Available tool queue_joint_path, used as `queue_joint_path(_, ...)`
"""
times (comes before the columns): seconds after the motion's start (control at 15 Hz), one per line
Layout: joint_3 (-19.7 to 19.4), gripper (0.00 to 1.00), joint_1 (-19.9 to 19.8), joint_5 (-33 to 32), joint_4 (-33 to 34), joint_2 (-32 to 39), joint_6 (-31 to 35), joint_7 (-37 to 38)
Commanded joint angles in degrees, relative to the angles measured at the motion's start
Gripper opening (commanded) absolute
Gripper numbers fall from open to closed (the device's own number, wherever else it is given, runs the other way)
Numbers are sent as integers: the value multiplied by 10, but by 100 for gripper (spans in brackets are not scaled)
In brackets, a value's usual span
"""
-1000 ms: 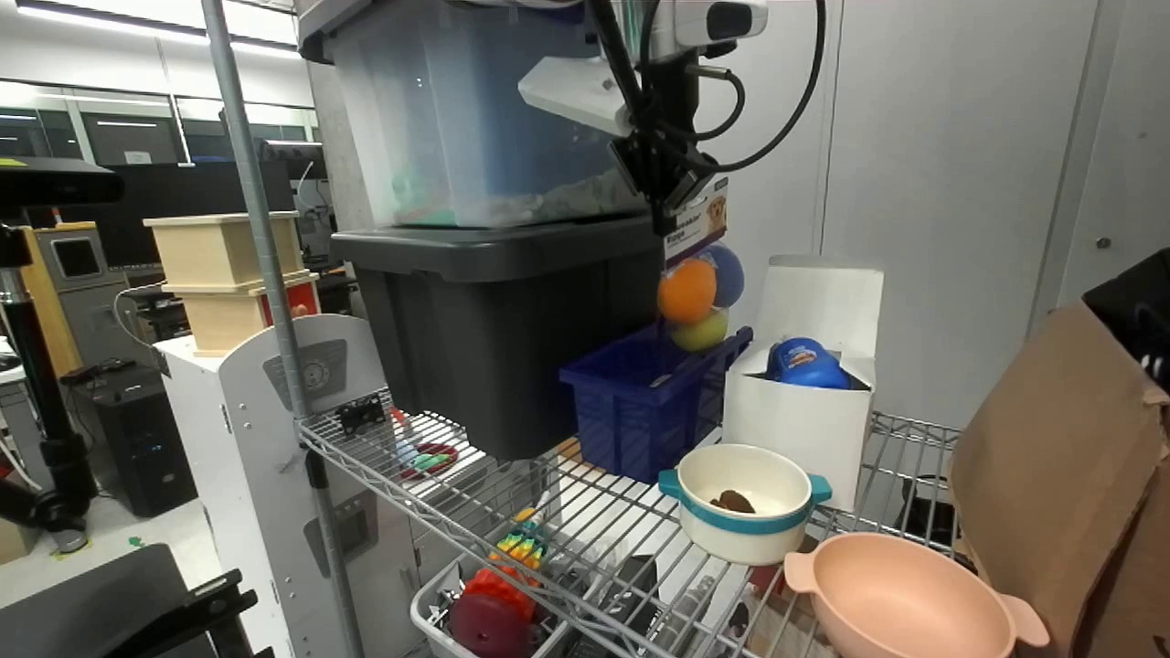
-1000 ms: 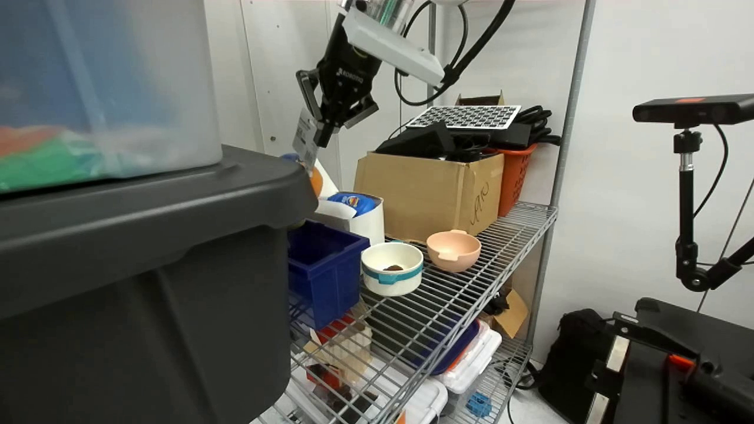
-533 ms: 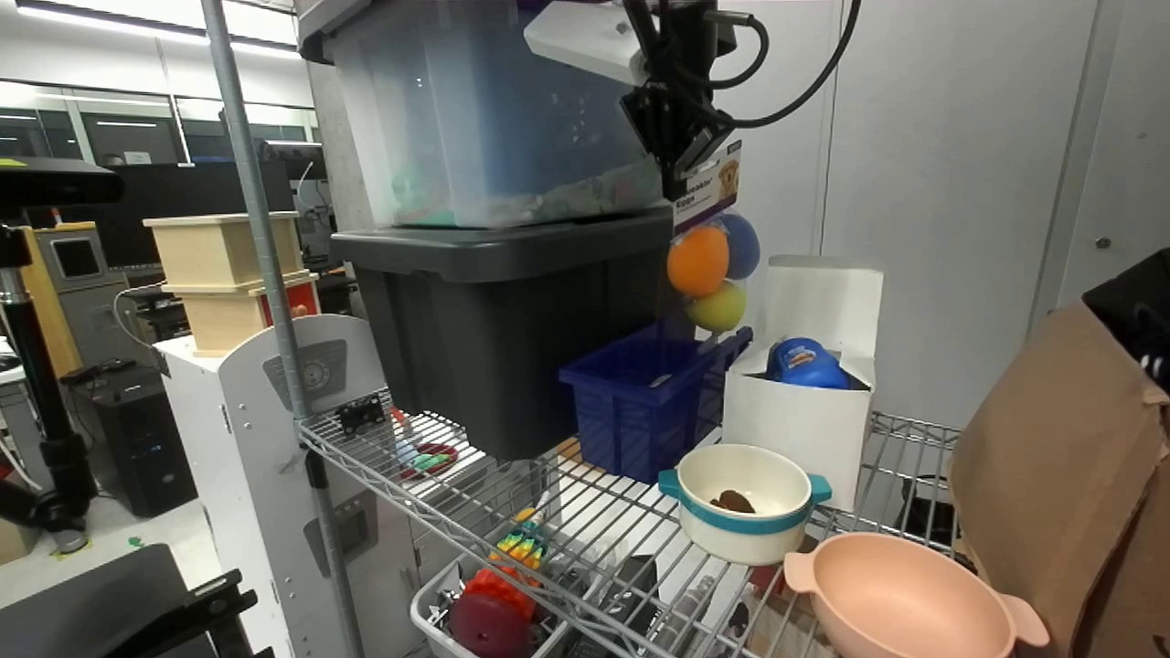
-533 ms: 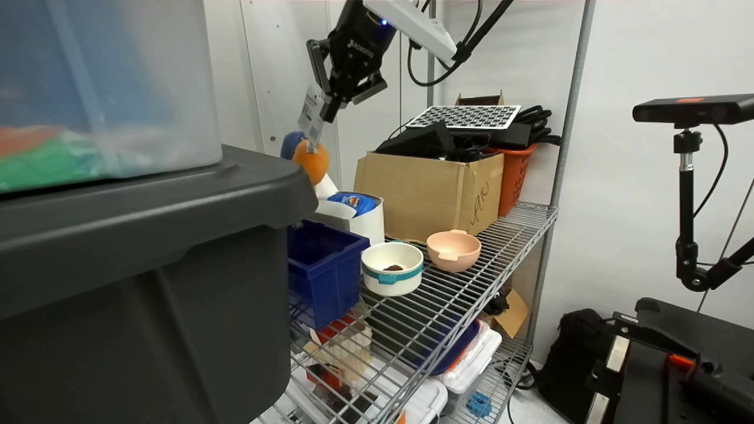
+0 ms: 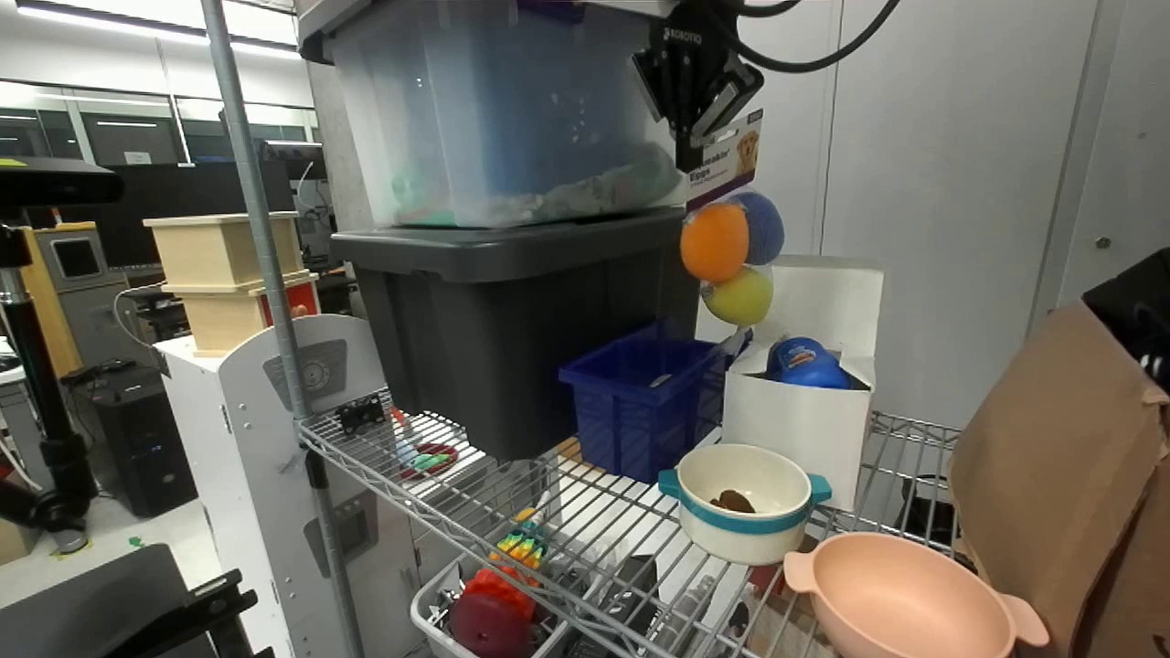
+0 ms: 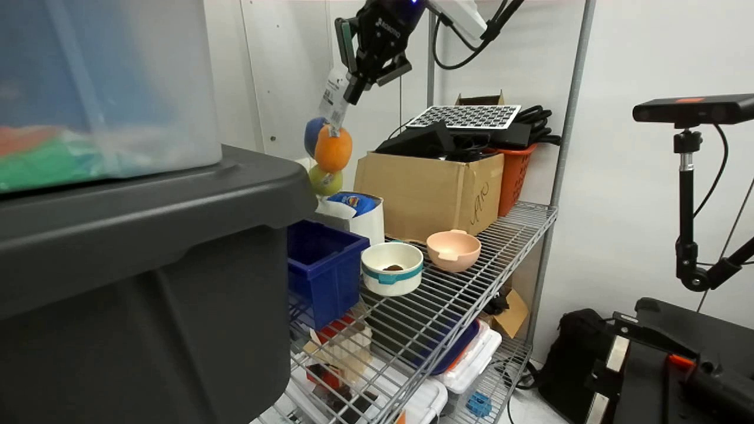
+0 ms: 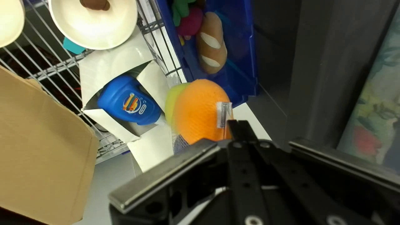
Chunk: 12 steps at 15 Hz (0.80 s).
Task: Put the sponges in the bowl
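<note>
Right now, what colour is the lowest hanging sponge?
The lowest sponge is yellowish green, clearest in an exterior view.

Black housing (image 6: 380, 50) with white ROBOTIQ lettering (image 6: 387, 27), black fingers (image 7: 243, 168), silvery screws (image 7: 252, 220), smooth black cables (image 5: 795, 67), plain white casing (image 6: 464, 19).

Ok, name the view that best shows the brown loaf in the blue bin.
The wrist view: it looks down into the blue bin, so the brown loaf shows with its two pale stripes. Both exterior views show the bin but no loaf; its walls likely hide it.
</note>
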Motion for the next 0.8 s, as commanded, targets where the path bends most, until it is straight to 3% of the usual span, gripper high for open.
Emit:
queue_joint_path(0.0, -10, 0, -6, 21, -40, -59, -44, -27)
queue_joint_path(0.47, -47, 0, 4, 6, -69, -114, -100, -30)
queue_joint_path(0.73, -64, 0, 7, -11, -88, -126, -99, -35)
